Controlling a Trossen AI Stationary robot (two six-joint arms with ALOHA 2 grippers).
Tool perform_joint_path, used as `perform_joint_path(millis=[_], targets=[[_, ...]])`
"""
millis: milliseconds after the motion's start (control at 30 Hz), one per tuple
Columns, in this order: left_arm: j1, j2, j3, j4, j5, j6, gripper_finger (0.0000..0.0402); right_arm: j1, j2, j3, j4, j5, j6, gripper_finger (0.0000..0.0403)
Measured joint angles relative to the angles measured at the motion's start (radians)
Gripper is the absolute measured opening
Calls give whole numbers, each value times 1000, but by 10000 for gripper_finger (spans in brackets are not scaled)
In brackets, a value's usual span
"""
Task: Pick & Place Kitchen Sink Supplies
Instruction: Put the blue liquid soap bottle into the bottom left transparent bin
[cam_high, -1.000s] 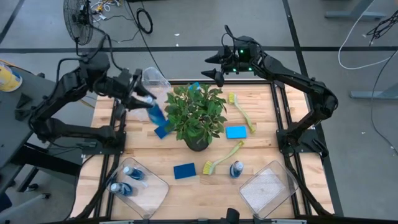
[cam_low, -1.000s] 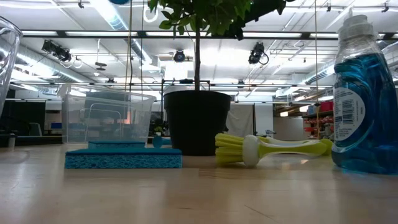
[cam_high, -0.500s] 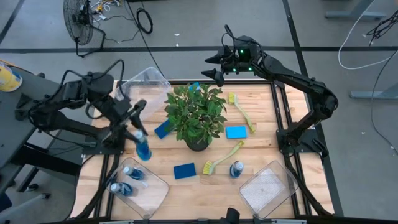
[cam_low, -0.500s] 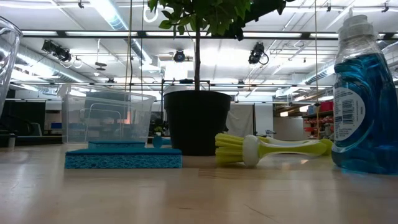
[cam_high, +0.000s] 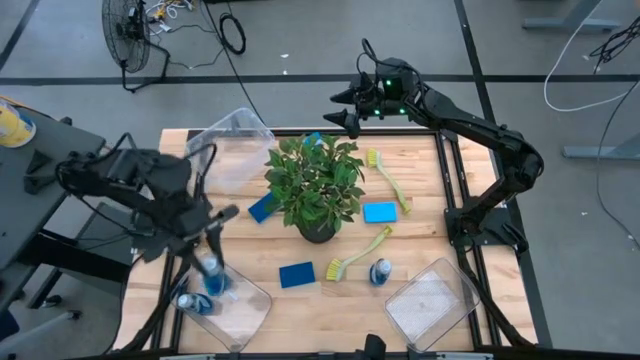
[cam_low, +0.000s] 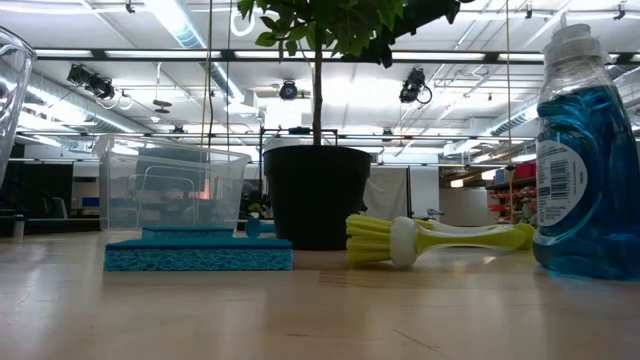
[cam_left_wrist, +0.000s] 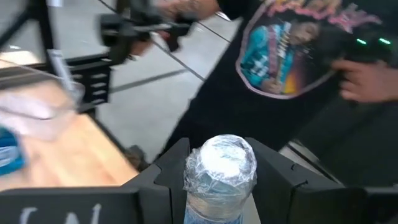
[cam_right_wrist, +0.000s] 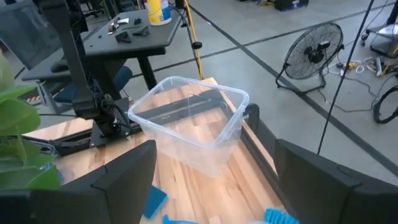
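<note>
Blue bottle, held in the left gripper, has moved down over the near-left bin.

Potted plant mid-table, bare wood between sponges, brushes and corner bins.

I'm seeing the wooden table carrying a plant, three bins, sponges, brushes and bottles.
</note>
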Motion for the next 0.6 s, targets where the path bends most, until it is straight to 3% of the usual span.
perform_joint_path(millis=[167,300,600], targets=[[-115,11,0,3,-11,5,138,0,0,0,-34,1,37,322],[-194,26,0,5,-94,9,138,4,0,0,-66,0,93,322],[-271,38,-30,6,-307,-21,138,39,0,0,-86,-1,50,322]])
